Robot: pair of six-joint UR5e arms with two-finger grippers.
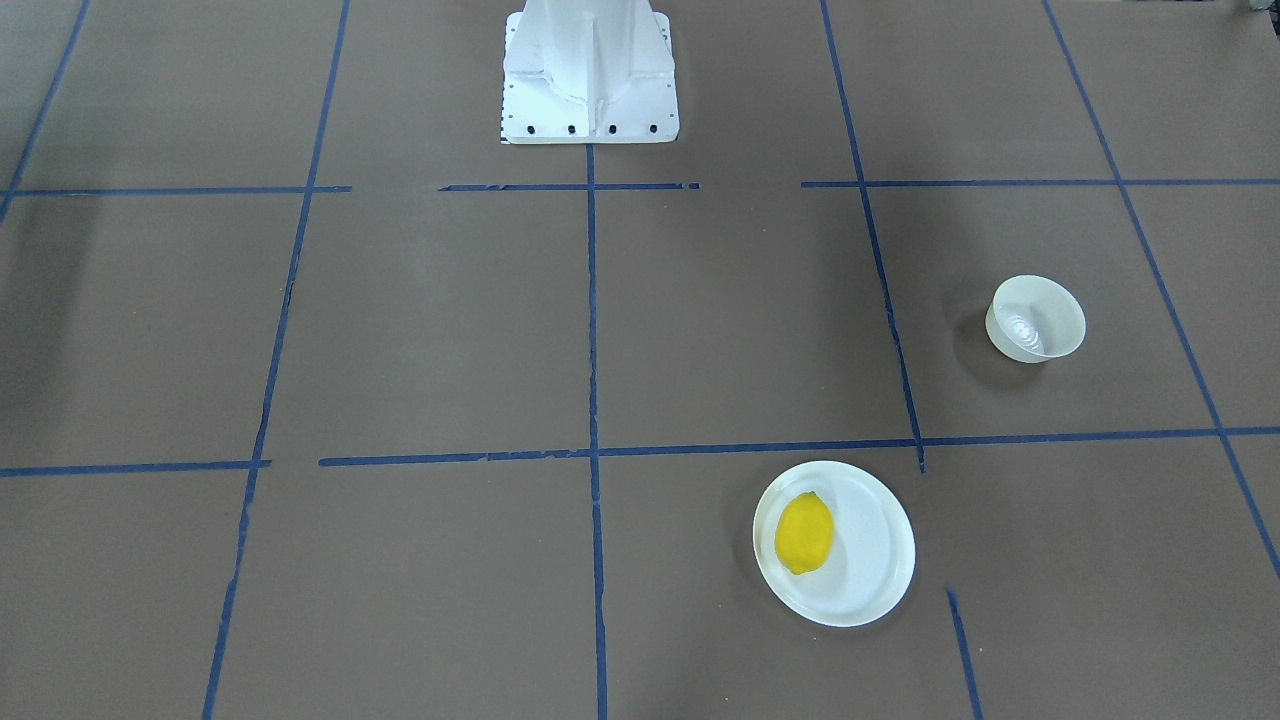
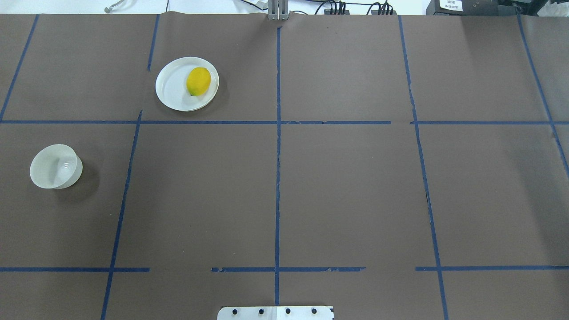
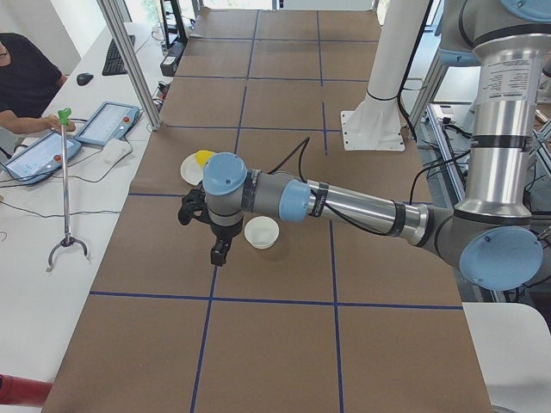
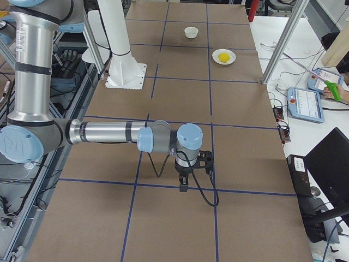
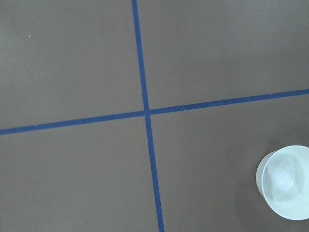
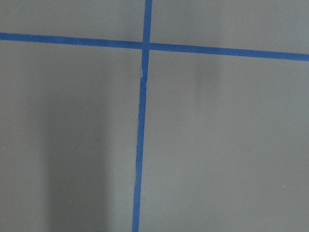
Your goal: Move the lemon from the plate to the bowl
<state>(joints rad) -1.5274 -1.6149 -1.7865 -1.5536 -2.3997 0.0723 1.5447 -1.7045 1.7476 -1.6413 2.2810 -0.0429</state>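
Note:
The yellow lemon (image 1: 804,534) lies on the white plate (image 1: 870,570), on its half nearer the table's middle; both also show in the overhead view, lemon (image 2: 198,81) on plate (image 2: 171,91). The small white bowl (image 1: 1035,318) stands empty on the robot's left side (image 2: 55,166), apart from the plate, and shows at the lower right of the left wrist view (image 5: 285,181). My left gripper (image 3: 219,251) hangs above the table beside the bowl (image 3: 262,232). My right gripper (image 4: 184,185) hangs far from both dishes. I cannot tell whether either is open or shut.
The white robot pedestal (image 1: 590,70) stands at the table's robot side. Blue tape lines grid the brown table. A person at the side desk holds a grabber stick (image 3: 65,189) near tablets. Aluminium posts (image 3: 129,60) stand at the table's edge.

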